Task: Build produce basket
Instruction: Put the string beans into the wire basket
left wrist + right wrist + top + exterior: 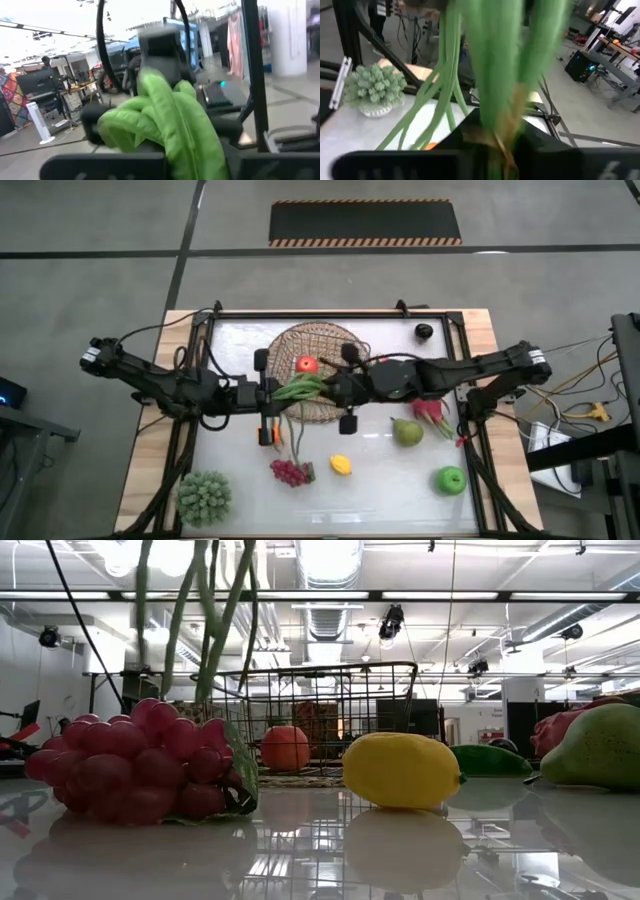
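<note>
Both grippers met over the basket's (300, 345) near edge, left gripper (268, 393) and right gripper (340, 392), the left with fingers clamped on the green stalks (300, 389), the right opening beside them; a red apple (307, 364) lay inside the basket; grapes (290, 472), lemon (341, 465), pear (406, 432) and green apple (451, 479) sat on the worktop (400, 500) nearer than the basket.

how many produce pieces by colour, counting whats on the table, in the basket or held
green: 4, the green stalks held by the left gripper, the pear, the green apple and the long dark green piece behind the lemon
red or pink: 3, the red fruit in the basket, the grapes and the dragon fruit
yellow: 1, the lemon
orange: 1, the orange piece
total: 9
</note>
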{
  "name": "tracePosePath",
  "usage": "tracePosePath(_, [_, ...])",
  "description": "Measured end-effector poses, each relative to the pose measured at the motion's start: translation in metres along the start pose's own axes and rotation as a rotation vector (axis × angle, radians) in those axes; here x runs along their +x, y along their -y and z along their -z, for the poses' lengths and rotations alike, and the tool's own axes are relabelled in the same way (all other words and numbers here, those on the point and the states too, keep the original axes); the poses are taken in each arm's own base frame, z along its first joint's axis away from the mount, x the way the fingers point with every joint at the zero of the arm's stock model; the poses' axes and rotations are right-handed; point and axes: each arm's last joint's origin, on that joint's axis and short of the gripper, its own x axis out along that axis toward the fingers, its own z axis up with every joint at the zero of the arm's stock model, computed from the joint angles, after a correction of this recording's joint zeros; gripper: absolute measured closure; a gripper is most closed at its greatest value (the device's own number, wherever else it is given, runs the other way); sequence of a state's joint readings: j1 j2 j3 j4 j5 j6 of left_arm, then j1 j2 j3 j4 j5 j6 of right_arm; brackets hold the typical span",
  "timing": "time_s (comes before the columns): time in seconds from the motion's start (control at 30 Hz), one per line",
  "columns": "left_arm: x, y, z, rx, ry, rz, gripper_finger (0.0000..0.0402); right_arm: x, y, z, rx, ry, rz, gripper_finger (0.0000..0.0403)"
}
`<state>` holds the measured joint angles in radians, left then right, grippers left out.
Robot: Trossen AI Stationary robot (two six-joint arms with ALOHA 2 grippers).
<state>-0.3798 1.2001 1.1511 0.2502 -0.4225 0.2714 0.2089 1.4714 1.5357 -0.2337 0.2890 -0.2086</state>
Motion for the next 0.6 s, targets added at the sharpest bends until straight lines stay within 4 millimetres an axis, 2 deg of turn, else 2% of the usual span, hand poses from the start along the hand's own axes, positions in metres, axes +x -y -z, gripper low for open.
tracePosePath(0.1, [0.001, 0.000, 0.000, -0.004, 0.003, 0.000, 0.0402, 0.008, -0.003, 0.004, -0.011, -0.004, -0.002, 0.0281])
tracePosePath(0.37, [0.001, 0.000, 0.003, 0.015, -0.025, -0.027, 0.0401, 0.003, -0.003, -0.001, -0.006, 0.039, -0.062, 0.0127])
tracePosePath(0.5, [-0.003, -0.002, 0.013, 0.066, -0.105, -0.134, 0.0401, -0.013, 0.002, -0.001, -0.002, -0.021, -0.074, 0.0080])
tracePosePath(0.6, [-0.011, -0.007, 0.014, 0.066, -0.109, -0.150, 0.0401, -0.028, 0.008, -0.005, 0.017, -0.068, -0.071, 0.0057])
